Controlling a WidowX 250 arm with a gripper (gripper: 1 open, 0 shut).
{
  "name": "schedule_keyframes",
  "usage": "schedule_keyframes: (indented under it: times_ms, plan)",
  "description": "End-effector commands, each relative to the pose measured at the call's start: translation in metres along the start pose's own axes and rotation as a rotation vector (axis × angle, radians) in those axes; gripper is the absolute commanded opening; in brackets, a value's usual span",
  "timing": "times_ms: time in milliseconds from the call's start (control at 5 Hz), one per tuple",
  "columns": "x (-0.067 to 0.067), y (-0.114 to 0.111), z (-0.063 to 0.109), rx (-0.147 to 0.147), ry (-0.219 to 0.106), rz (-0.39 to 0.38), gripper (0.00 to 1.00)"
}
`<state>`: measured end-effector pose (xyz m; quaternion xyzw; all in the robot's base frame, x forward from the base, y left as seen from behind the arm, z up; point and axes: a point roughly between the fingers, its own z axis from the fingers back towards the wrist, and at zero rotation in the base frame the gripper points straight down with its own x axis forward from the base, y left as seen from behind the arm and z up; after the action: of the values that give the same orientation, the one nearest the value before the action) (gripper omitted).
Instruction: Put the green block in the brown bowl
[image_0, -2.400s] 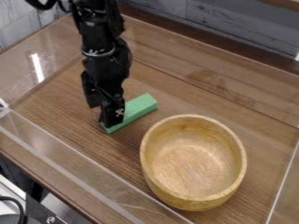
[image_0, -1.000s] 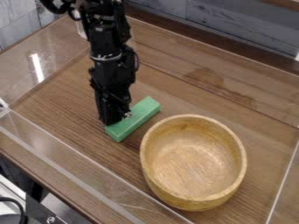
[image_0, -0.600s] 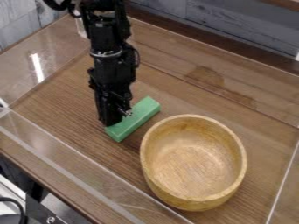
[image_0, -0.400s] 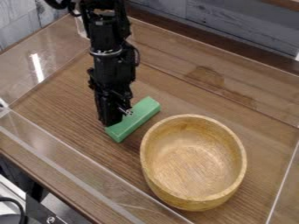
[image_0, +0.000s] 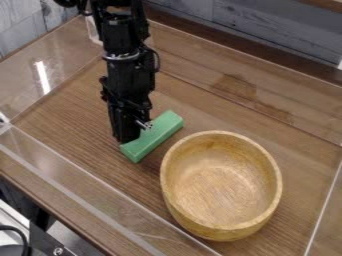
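The green block (image_0: 158, 131) lies flat on the wooden table, just left of the brown bowl (image_0: 222, 184). My black gripper (image_0: 128, 133) points almost straight down onto the block's left half. Its fingers are at the bar's back left side, and their tips are hidden against it. The block rests on the table, a short gap from the bowl's thick rim. Nothing is inside the bowl.
Clear plastic walls (image_0: 80, 190) run along the table's front and left edges. A grey plank wall (image_0: 267, 30) stands behind. Bare wood (image_0: 254, 100) stretches behind the bowl and to the block's right.
The gripper stays down on the green block in the same spot, and the arm above it leans very slightly. Block and bowl have not moved.
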<state>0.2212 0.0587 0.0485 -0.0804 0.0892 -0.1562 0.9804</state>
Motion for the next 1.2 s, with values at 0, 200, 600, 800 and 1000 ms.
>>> schedule_keyframes:
  times_ms: [0, 200, 600, 800, 1000]
  plan:
    - [0.006, 0.005, 0.021, 0.039, -0.065, 0.003, 0.00]
    - [0.007, 0.005, 0.021, 0.036, -0.063, 0.000, 1.00]
    - [0.016, 0.004, 0.005, 0.045, -0.066, -0.058, 1.00]
    - [0.019, 0.004, -0.002, 0.050, -0.065, -0.084, 1.00]
    - [0.022, 0.004, -0.009, 0.051, -0.065, -0.093, 1.00]
